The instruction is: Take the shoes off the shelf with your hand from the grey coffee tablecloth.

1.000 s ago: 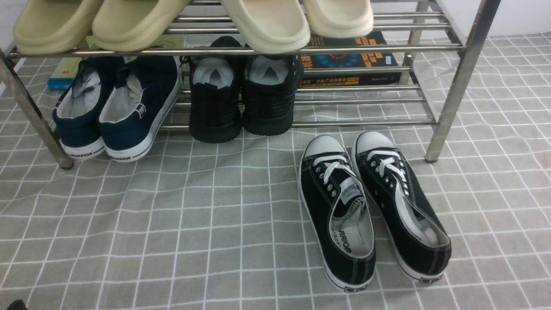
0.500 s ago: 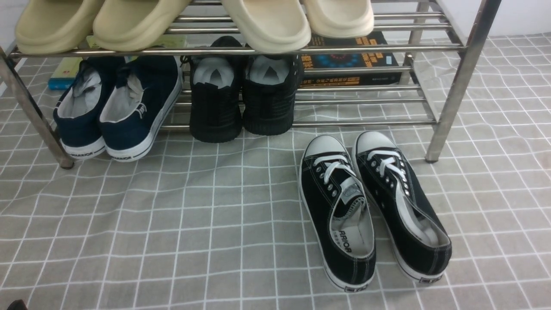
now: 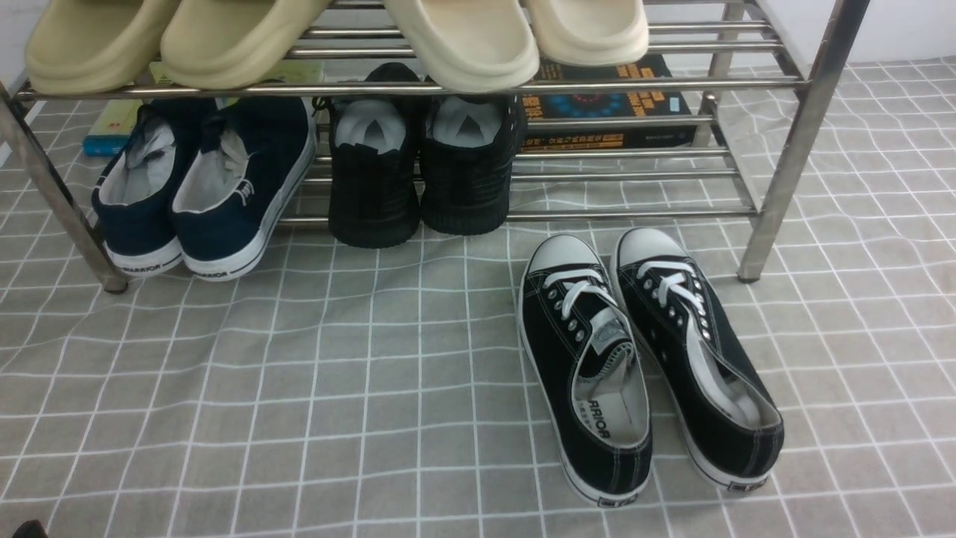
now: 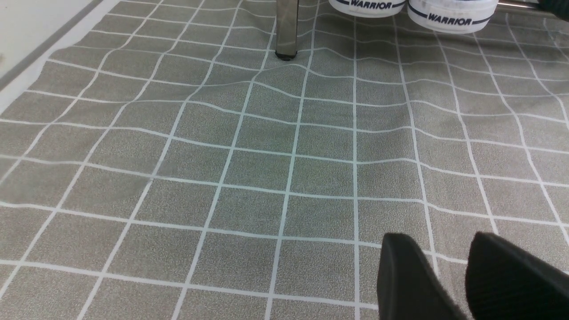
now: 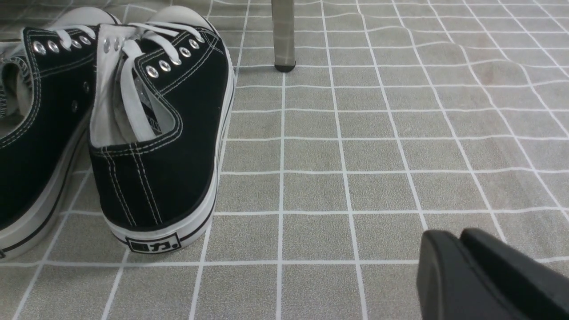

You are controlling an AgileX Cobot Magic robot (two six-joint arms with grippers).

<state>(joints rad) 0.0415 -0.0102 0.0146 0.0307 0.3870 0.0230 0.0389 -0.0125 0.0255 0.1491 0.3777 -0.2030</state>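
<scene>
The black canvas sneakers [image 3: 642, 359] with white laces and toe caps lie side by side on the grey grid tablecloth [image 3: 336, 388], in front of the steel shelf [image 3: 792, 142], toes toward it. They also show in the right wrist view [image 5: 164, 133], heels toward the camera. My right gripper [image 5: 453, 238] is shut and empty, low over the cloth and apart from the shoes. My left gripper [image 4: 440, 240] is open and empty over bare cloth near the shelf's leg [image 4: 286, 31]. Only the tip of my left gripper shows in the front view.
On the shelf's lower tier stand a navy white-soled pair [image 3: 202, 187], an all-black knit pair [image 3: 418, 164] and a dark book [image 3: 609, 104]. Beige slippers [image 3: 336, 37] sit on the upper tier. The shelf's right leg [image 5: 283, 35] stands beyond the sneakers.
</scene>
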